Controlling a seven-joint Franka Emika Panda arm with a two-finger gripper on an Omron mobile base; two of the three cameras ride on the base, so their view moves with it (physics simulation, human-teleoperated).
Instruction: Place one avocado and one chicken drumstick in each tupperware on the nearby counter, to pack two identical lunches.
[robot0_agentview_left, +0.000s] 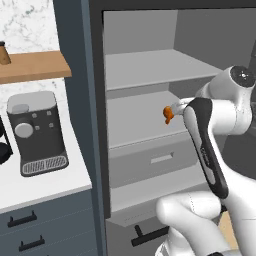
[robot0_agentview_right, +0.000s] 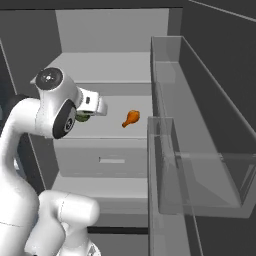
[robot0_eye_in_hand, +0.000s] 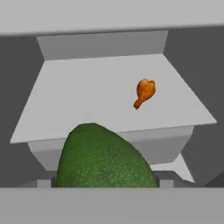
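Observation:
A bumpy green avocado (robot0_eye_in_hand: 103, 159) fills the bottom of the hand view, right at the gripper (robot0_eye_in_hand: 105, 177), which is shut on it; the fingertips are hidden behind it. A sliver of the avocado (robot0_agentview_right: 83, 118) peeks out under the hand in the right base view. An orange chicken drumstick (robot0_eye_in_hand: 144, 92) lies on the middle fridge shelf (robot0_eye_in_hand: 87, 96), beyond the avocado and apart from it. The drumstick (robot0_agentview_left: 168, 114) (robot0_agentview_right: 131, 118) also shows in both base views. The white counter (robot0_agentview_left: 50, 187) lies left of the fridge. The tupperware is out of view.
The fridge stands open, with grey shelves and a drawer (robot0_agentview_left: 155, 162) below them. Its door with clear bins (robot0_agentview_right: 200, 150) swings out on the right. A coffee machine (robot0_agentview_left: 37, 132) stands on the counter under a wooden wall shelf (robot0_agentview_left: 35, 67).

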